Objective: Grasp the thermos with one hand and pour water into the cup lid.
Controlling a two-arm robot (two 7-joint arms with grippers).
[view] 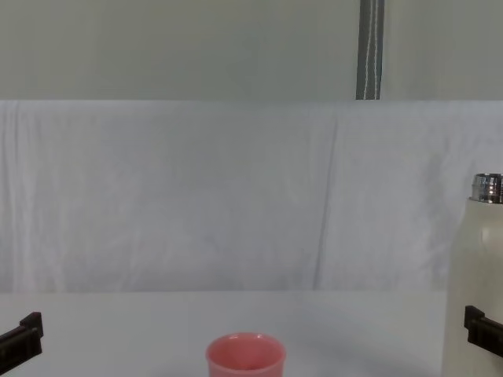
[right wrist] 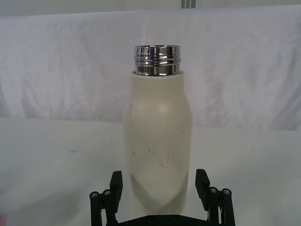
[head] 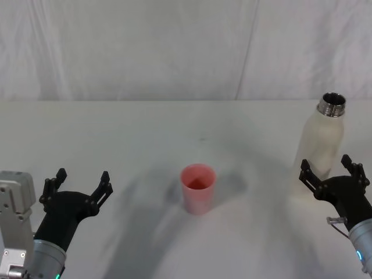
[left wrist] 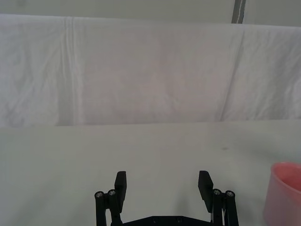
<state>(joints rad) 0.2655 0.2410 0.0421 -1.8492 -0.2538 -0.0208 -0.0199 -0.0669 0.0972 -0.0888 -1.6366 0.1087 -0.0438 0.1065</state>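
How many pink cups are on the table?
1. The cup lid stands upright mid-table, between the open left gripper and the thermos, which the open right gripper faces.

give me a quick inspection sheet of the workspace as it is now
surface: white table, bare around the things.
job's things: thermos upright at the right, steel neck uncapped; pink cup upright at the centre, well apart from it.
clutter: nothing seen.
grippers: right gripper just in front of the thermos, jaws open to either side of its base, not gripping; left gripper low at the left, jaws open, holding nothing.
cables: thin wire loop beside the right wrist.
surroundings: white cloth backdrop; grey pole behind it.
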